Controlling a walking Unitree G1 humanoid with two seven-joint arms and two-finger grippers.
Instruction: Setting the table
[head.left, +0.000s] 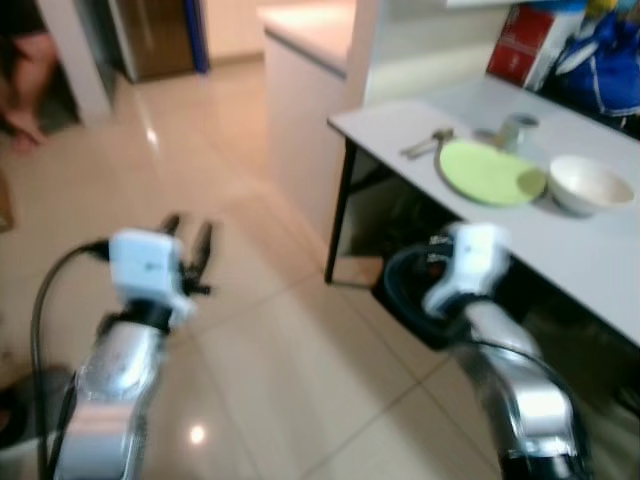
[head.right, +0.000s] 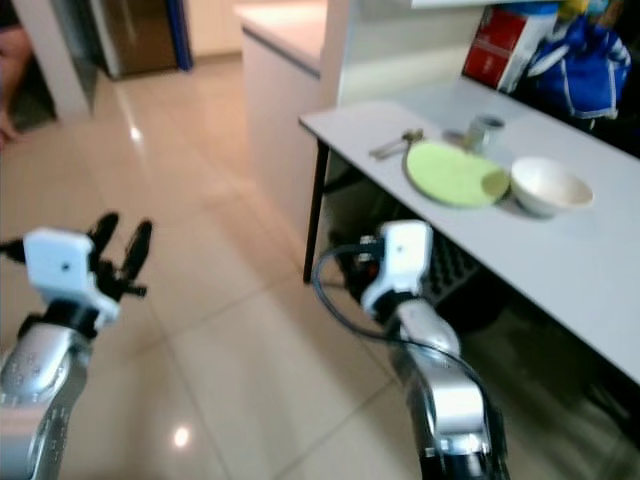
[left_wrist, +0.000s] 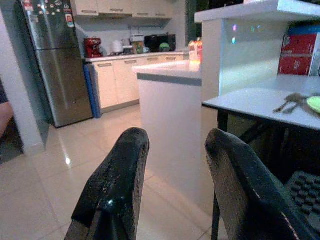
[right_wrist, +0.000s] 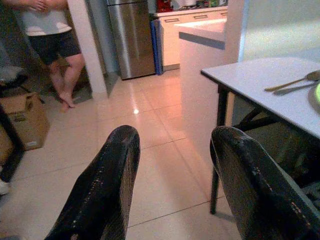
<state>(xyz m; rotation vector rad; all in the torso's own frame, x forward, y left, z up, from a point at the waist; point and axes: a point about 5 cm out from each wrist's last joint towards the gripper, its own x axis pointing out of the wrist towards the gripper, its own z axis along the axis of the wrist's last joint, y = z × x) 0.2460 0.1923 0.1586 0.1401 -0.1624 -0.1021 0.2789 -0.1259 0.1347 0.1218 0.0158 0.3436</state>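
Left eye view puts the green plate on the white desk, well in from the desk's near corner, with a white bowl touching or just beside the plate on the side away from that corner, a small tin cup just behind the plate, and cutlery lying just beside the plate toward the corner. Both grippers are empty with fingers spread apart: the left gripper hangs over bare floor well apart from the plate, and the right gripper is near the desk's black leg and about level with the desk's edge. The step in hand looks like the approach — closing in on the desk before anything is touched. To do it well, the right arm should rise above the desk edge before reaching toward the plate, or it may strike the rim or leg. Open tiled floor lies on the corner side of the plate; a white counter stands just beyond that corner, and a dark basket sits under the desk beneath the plate — both narrow the way. A person stands well apart, by the fridge.
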